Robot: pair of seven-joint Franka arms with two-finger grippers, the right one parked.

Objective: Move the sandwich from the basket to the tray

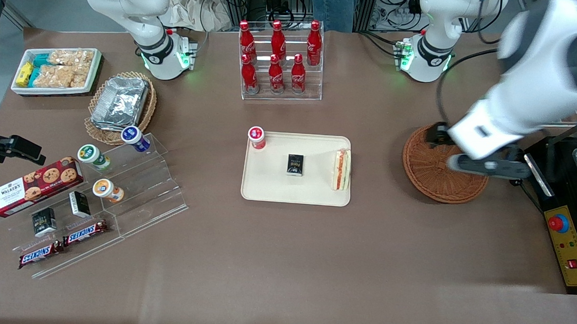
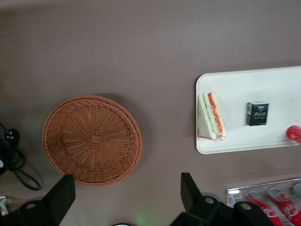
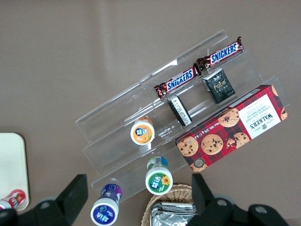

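Jaws spread wide, nothing held. Gripper (image 2: 124, 197) hangs above basket (image 1: 432, 170), at working arm's end of table. Basket holds nothing. Sandwich (image 1: 341, 170) lies on tray (image 1: 272, 188), at rim nearest basket, clear of small black box (image 1: 295, 165) and red-capped cup (image 1: 256, 137). Placement judged complete. Risk: sandwich sits close to tray rim; any knock to tray could tip it off. Risk: low arm swing could drag basket.
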